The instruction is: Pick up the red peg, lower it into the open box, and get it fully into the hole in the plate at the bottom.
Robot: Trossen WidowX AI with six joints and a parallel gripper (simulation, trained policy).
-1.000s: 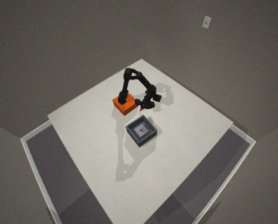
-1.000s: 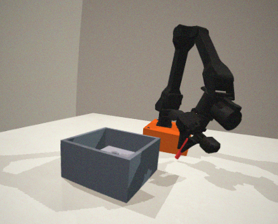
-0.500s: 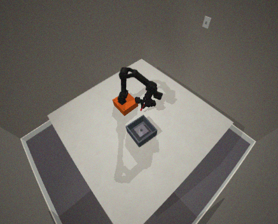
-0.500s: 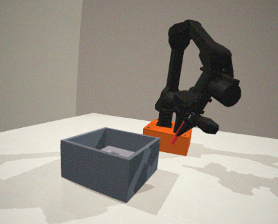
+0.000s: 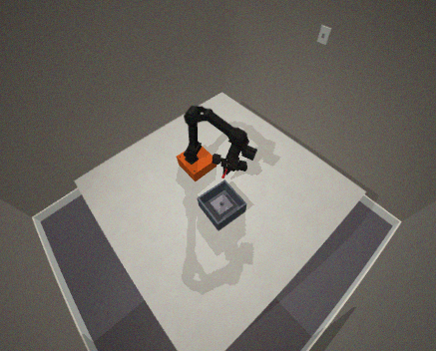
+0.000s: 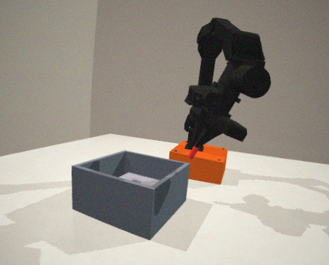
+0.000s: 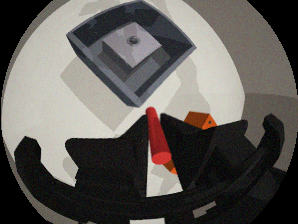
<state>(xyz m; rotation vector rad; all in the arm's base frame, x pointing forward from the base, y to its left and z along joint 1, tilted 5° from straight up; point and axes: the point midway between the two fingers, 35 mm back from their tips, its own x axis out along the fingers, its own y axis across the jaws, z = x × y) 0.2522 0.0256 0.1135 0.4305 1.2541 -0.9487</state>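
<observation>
The red peg [image 5: 224,174] [image 6: 193,152] [image 7: 157,135] is between the fingertips of my gripper [image 5: 227,169] [image 6: 195,147] [image 7: 153,118], which is shut on it. The peg is tilted, its lower end sticking out below the fingers, and it is held above the table beside the box, on the arm-base side. The open dark grey box [image 5: 209,213] [image 6: 112,203] [image 7: 102,73] stands on the table. At its bottom is a pale plate [image 5: 216,203] [image 6: 129,177] [image 7: 117,45] with a small round hole [image 5: 221,203] [image 6: 136,181] [image 7: 133,40]. Nothing red shows in the hole.
The orange arm base [image 5: 196,171] [image 6: 206,171] [image 7: 198,119] is on the table behind the box as seen in the exterior view. The raised box walls surround the plate. Shadows of the arm and box fall across the white table [image 5: 149,239] [image 6: 18,162].
</observation>
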